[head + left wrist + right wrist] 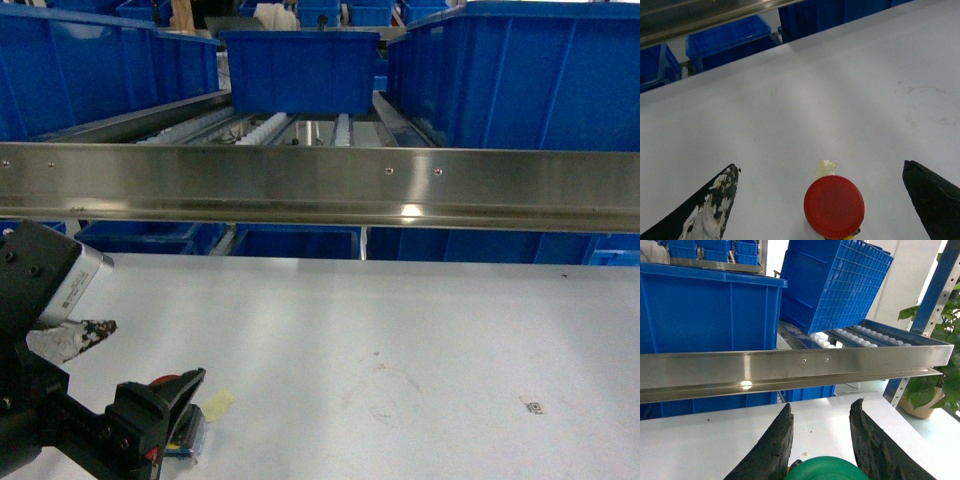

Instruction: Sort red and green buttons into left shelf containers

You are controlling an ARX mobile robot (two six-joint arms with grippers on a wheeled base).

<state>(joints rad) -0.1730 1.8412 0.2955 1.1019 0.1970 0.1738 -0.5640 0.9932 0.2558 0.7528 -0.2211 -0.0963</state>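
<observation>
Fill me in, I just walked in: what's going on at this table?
The left gripper is open and nearing the red button, which sits on the white table, not yet gripped. In the right wrist view, the green button's cap sits between the right gripper's fingers. The blue bins wait on the shelf behind.

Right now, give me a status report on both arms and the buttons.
Left end effector open, nearing red button on table. Right end effector around green button; grip unclear. Nothing in the way.
</observation>
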